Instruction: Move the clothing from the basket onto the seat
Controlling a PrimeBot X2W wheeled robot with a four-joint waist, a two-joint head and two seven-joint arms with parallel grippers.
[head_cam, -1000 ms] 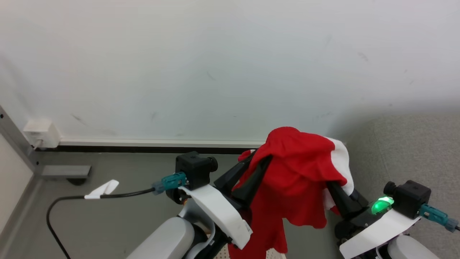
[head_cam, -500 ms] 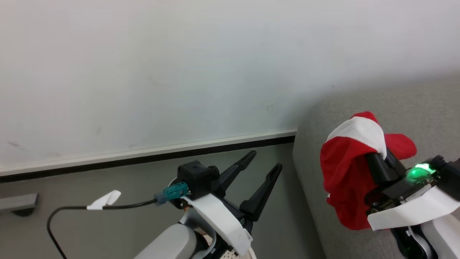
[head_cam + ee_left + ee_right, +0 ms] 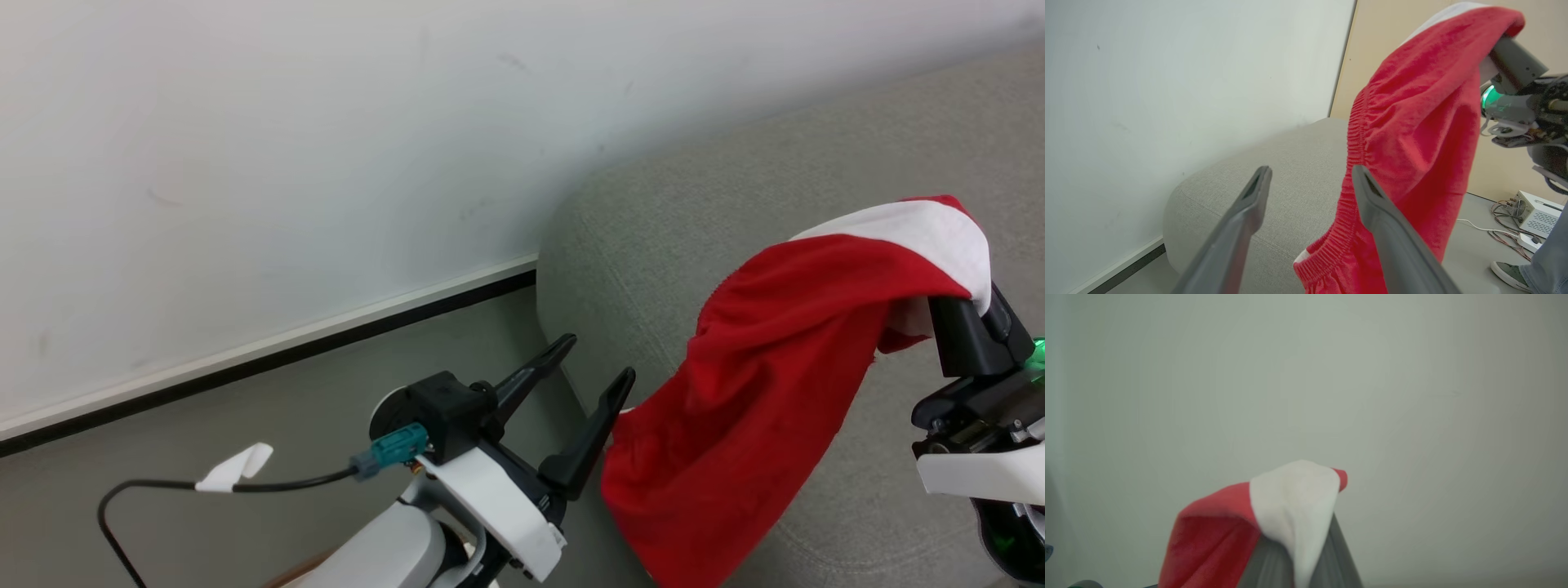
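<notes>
Presently the right gripper (image 3: 967,327) is clamped on the clothing (image 3: 759,392), which hangs in the air over the seat (image 3: 694,212), near its rounded corner. The left gripper (image 3: 598,358) stands wide and empty just beside the hem. Advised: carry further over the seat, lower until the fabric pools, then release. The clothing is a limp red knit with a white panel and gathered hem; the seat is a coarse grey weave.

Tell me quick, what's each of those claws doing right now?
Left gripper: open, holding nothing.
Right gripper: shut on the clothing, which hangs from it.
</notes>
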